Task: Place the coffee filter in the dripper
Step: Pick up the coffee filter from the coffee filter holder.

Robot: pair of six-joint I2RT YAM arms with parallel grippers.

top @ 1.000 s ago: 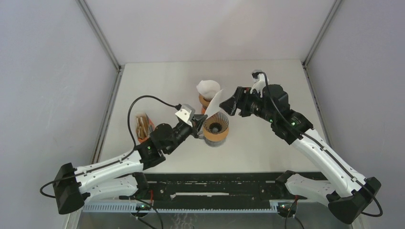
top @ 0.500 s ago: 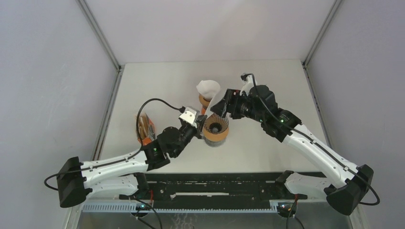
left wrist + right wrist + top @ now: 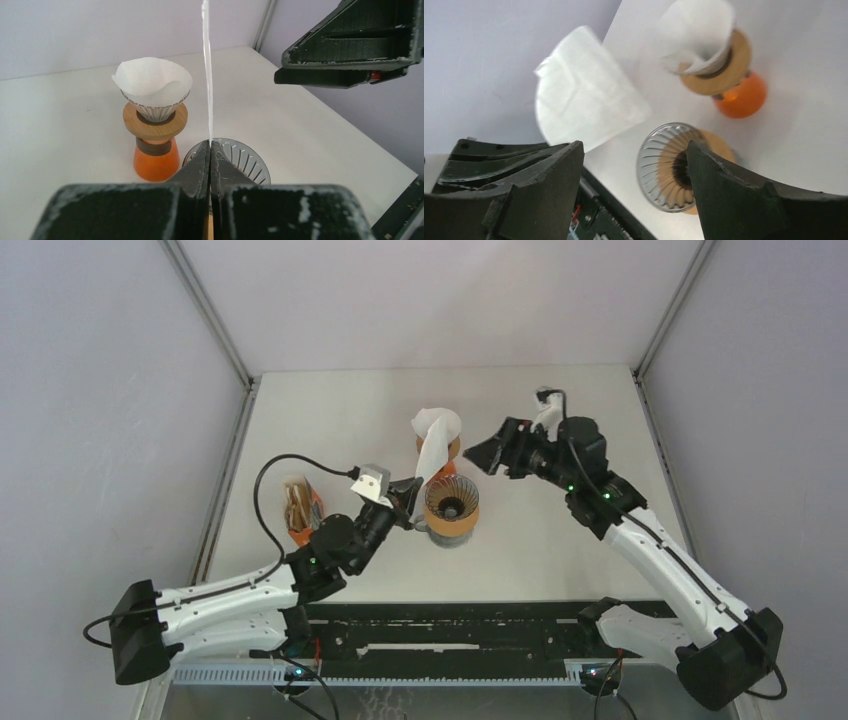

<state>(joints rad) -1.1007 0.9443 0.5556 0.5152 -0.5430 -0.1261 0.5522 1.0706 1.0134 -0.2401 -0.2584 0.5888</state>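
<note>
While one filter is pinched in the left gripper, the near dripper stands bare

Because nearly everything here comes in twos, the count matters. There are two filters. The held filter (image 3: 432,455) (image 3: 206,75) (image 3: 581,100), folded flat and upright, is gripped at its lower tip by the left gripper (image 3: 413,508) (image 3: 209,145), whose jaws are pressed together on the paper. The second filter (image 3: 437,424) (image 3: 150,80) (image 3: 696,30) sits opened out in the second dripper (image 3: 437,447) (image 3: 155,112) (image 3: 719,70).

There are two drippers. The empty dripper (image 3: 451,505) (image 3: 245,160) (image 3: 656,170), ribbed glass on a wooden collar, stands mid-table on the near side. The second dripper stands just beyond it on an orange base (image 3: 156,160) (image 3: 744,95). The held filter rises at the left rim of the empty dripper, outside its cone, and from overhead its top crosses the second dripper.

There are two arms. The right gripper (image 3: 485,453) (image 3: 634,145) hovers to the right of both drippers, jaws spread wide with nothing between them, clear of the paper.

One orange holder (image 3: 298,508) with brown pieces in it stands on the table (image 3: 560,540), well to the left. What the pieces are cannot be told.
</note>
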